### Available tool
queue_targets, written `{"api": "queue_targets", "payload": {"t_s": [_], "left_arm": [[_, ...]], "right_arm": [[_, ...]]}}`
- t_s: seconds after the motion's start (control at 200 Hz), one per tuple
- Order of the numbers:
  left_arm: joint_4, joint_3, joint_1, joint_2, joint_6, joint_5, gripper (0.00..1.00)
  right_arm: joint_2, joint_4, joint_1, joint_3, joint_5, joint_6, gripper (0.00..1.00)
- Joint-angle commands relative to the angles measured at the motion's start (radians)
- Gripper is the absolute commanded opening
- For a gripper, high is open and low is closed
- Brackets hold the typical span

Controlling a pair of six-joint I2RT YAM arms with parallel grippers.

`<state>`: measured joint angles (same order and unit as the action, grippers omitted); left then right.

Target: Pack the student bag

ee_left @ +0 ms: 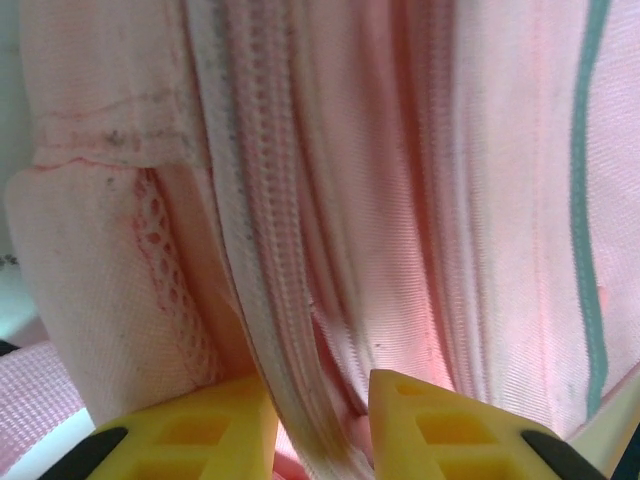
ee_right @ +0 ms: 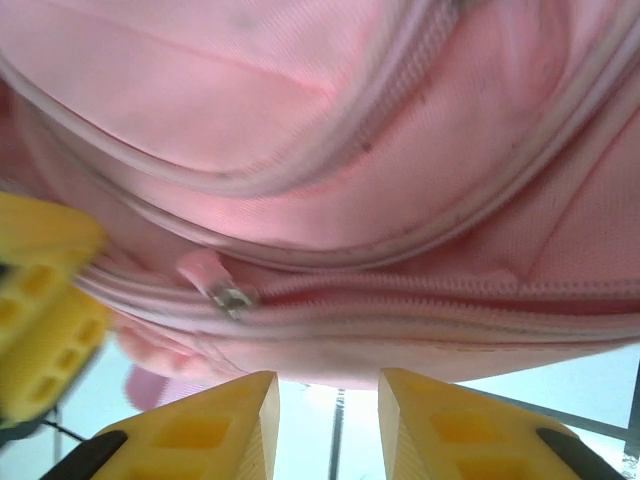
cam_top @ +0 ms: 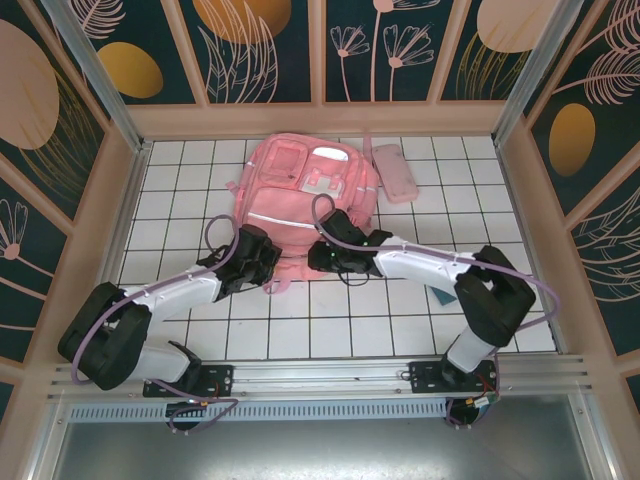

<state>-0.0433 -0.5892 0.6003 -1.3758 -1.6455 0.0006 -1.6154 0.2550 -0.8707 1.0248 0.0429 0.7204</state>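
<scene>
While the left gripper (ee_left: 320,425) pinches the zip seam (ee_left: 268,330) of the student bag (cam_top: 300,190), the right gripper (ee_right: 328,420), jaws apart and empty, should square up on the zipper pull (ee_right: 230,297) just beyond.

A robotics lab cell: floral panels (cam_top: 265,50) are boxing in a white-tiled tabletop (cam_top: 330,330), an aluminium rail (cam_top: 330,372) carrying two arms (cam_top: 420,262).

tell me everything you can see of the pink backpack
The pink backpack is soft woven fabric with front pockets, a pale stripe and zippers, lying face up on the tiled table. A fold of its zipper seam sits between the fingers of the left pincer; the right pincer stands open near a zipper pull at its near edge.
</scene>
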Motion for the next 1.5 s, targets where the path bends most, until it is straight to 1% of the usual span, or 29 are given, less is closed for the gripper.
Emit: {"api": "queue_targets", "payload": {"t_s": [0.0, 0.09, 0.19, 0.285, 0.345, 0.39, 0.445, 0.586, 0.646, 0.736, 0.856, 0.991, 1.106, 1.211, 1.336, 1.401, 1.491], "left_arm": [[-0.035, 0.050, 0.000, -0.034, -0.038, 0.056, 0.29], [-0.063, 0.057, 0.000, -0.034, -0.022, 0.055, 0.23], [-0.090, 0.051, 0.000, -0.027, 0.023, 0.033, 0.14], [-0.129, 0.046, 0.000, -0.011, 0.113, 0.005, 0.09], [-0.148, 0.035, 0.000, 0.000, 0.203, -0.019, 0.03], [-0.138, 0.023, 0.000, 0.012, 0.259, -0.044, 0.00], [-0.167, 0.020, 0.000, 0.043, 0.361, -0.075, 0.00], [-0.231, 0.034, 0.000, 0.149, 0.562, -0.145, 0.00], [-0.237, 0.026, 0.000, 0.187, 0.640, -0.158, 0.00], [-0.229, 0.003, 0.000, 0.215, 0.717, -0.181, 0.00], [-0.274, -0.008, 0.000, 0.231, 0.824, -0.182, 0.00], [-0.372, 0.032, 0.000, 0.258, 0.953, -0.141, 0.00], [-0.475, 0.116, 0.001, 0.301, 1.040, -0.077, 0.00], [-0.561, 0.172, 0.000, 0.341, 1.083, -0.060, 0.00], [-0.578, 0.151, 0.000, 0.347, 1.128, -0.034, 0.00], [-0.590, 0.146, 0.000, 0.338, 1.157, 0.001, 0.00], [-0.584, 0.143, 0.000, 0.324, 1.187, 0.018, 0.00]], "right_arm": [[0.038, -0.011, 0.010, 0.016, -0.030, 0.013, 0.33], [0.000, 0.001, 0.012, 0.057, -0.033, -0.005, 0.33], [-0.050, 0.011, 0.011, 0.111, -0.027, -0.025, 0.33], [-0.091, 0.004, 0.012, 0.149, 0.002, -0.056, 0.36], [-0.122, 0.018, 0.012, 0.177, 0.002, -0.081, 0.39], [-0.139, 0.026, 0.014, 0.190, 0.003, -0.100, 0.41], [-0.154, 0.029, 0.018, 0.196, 0.008, -0.120, 0.43], [-0.148, 0.028, 0.027, 0.186, 0.032, -0.129, 0.46], [-0.124, -0.008, 0.027, 0.159, 0.081, -0.123, 0.48], [-0.078, -0.078, 0.030, 0.103, 0.160, -0.098, 0.51], [-0.041, -0.224, 0.039, 0.011, 0.273, -0.053, 0.54], [-0.073, -0.254, 0.048, 0.005, 0.298, -0.020, 0.54], [-0.095, -0.226, 0.051, 0.042, 0.268, -0.007, 0.55], [-0.121, -0.212, 0.049, 0.066, 0.258, 0.006, 0.56], [-0.163, -0.241, 0.021, 0.035, 0.256, -0.015, 0.53], [-0.187, -0.227, 0.021, 0.051, 0.271, -0.025, 0.52], [-0.191, -0.195, 0.012, 0.096, 0.259, -0.053, 0.53]]}}
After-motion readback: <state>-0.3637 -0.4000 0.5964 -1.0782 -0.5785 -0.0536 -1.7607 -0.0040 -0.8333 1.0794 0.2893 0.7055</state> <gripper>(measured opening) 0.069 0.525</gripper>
